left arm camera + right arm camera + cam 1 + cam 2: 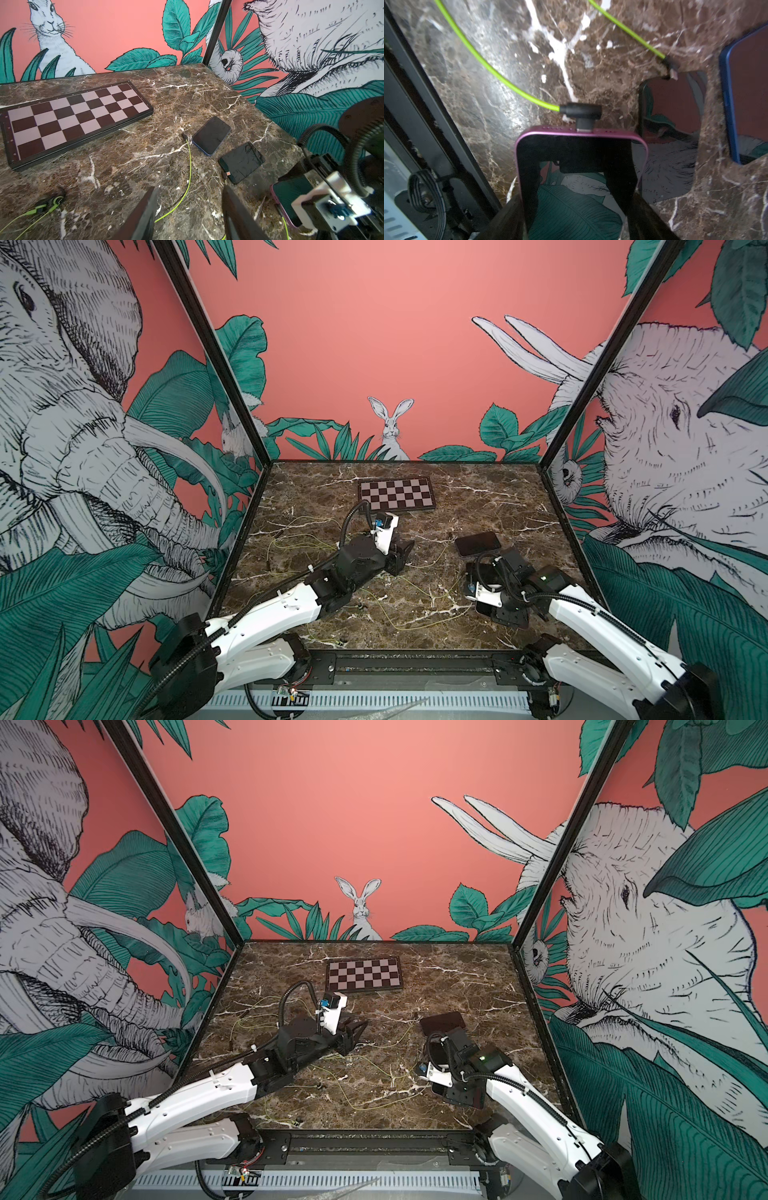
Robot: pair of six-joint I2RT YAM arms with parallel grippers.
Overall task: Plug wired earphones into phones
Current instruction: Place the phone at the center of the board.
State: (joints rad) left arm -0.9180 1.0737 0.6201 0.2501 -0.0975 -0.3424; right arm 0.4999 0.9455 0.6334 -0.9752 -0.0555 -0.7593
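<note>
**One plug seated, pink phone in our grip**

We read the marble table (pixel 478 497) as a clock face in both top views, with twelve at the back wall. The chessboard (pixel 397 494) lies flat at twelve.

Our left gripper (pixel 402 556) hangs near the centre. Its jaws are parted and hold nothing, and one of the yellow-green cords (pixel 189 166) lies on the marble below the gap. Our right gripper (pixel 576 197) sits at four o'clock. Its fingers (pixel 645 218) press both long edges of the pink phone (pixel 571 149), so it has the phone in hand.

The black phone (pixel 672 104) lies just beside the pink one. The blue phone (pixel 211 135) lies beyond it at three o'clock. All three are screen up and none touches another.

More cords loop across the marble from nine round to six.

- A plug (pixel 580 113) is seated in the end of the pink phone.
- A second plug (pixel 671 66) touches the black phone's corner; we cannot tell whether it is in.
- A third plug (pixel 184 136) lies just beside the blue phone, not in it.

A pair of earbuds (pixel 52 202) rests on the marble, apart from the chessboard.
</note>
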